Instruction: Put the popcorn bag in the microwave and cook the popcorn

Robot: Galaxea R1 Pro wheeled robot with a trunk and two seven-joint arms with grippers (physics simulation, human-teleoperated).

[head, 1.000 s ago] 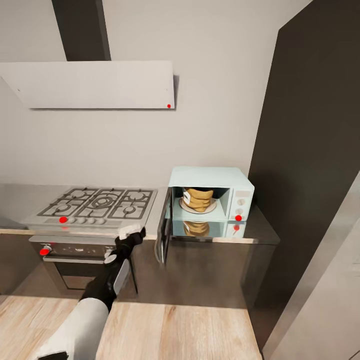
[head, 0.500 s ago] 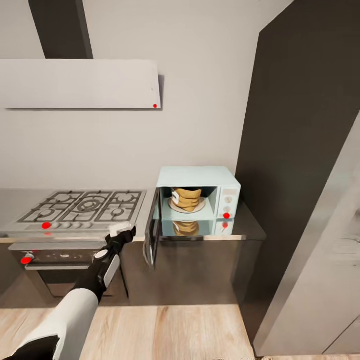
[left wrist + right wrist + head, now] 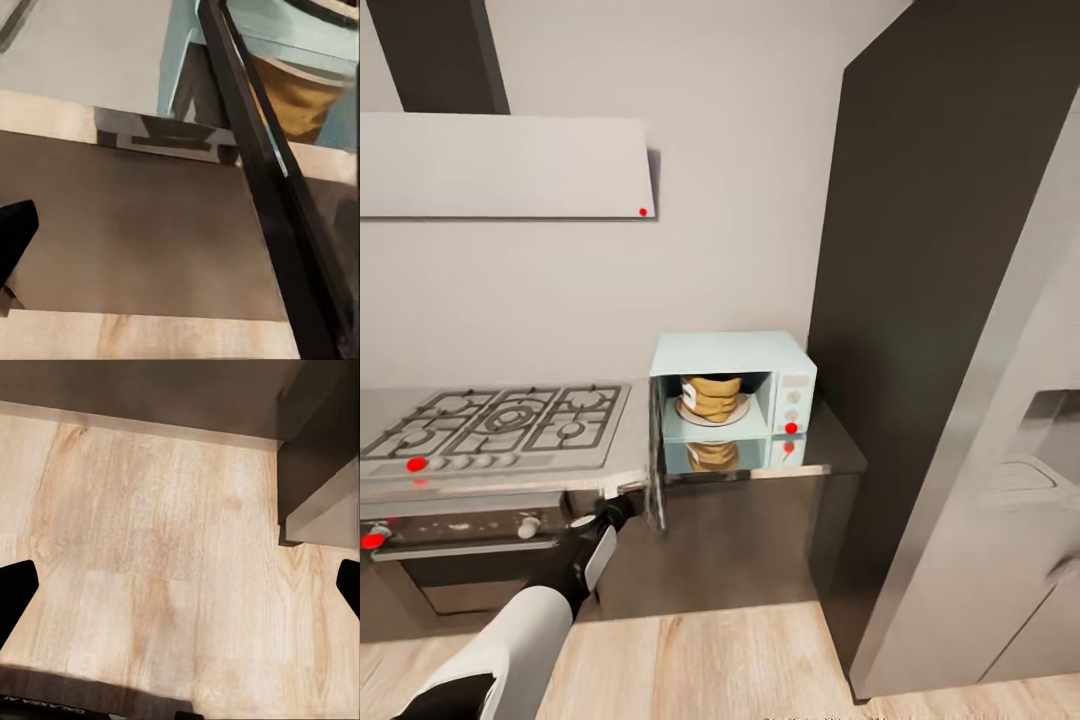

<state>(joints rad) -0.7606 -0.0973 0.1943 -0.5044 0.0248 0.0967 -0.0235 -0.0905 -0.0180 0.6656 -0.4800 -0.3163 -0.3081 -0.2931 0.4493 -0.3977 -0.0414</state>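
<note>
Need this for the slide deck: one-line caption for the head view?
Popcorn bag sits inside the open microwave on the countertop, left gripper near the door's lower edge.

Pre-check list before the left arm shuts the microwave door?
1. Popcorn bag inside the microwave, on its plate: ok.
2. Door swung open, edge toward the robot: ok, ready to push.
3. Left gripper beside the door's lower edge: ok; contact cannot tell.
4. Left gripper empty: ok.
5. Right gripper open over the wood floor, out of the way: ok.
6. Bag clear of the door's swing: looks ok, it sits well back.
</note>
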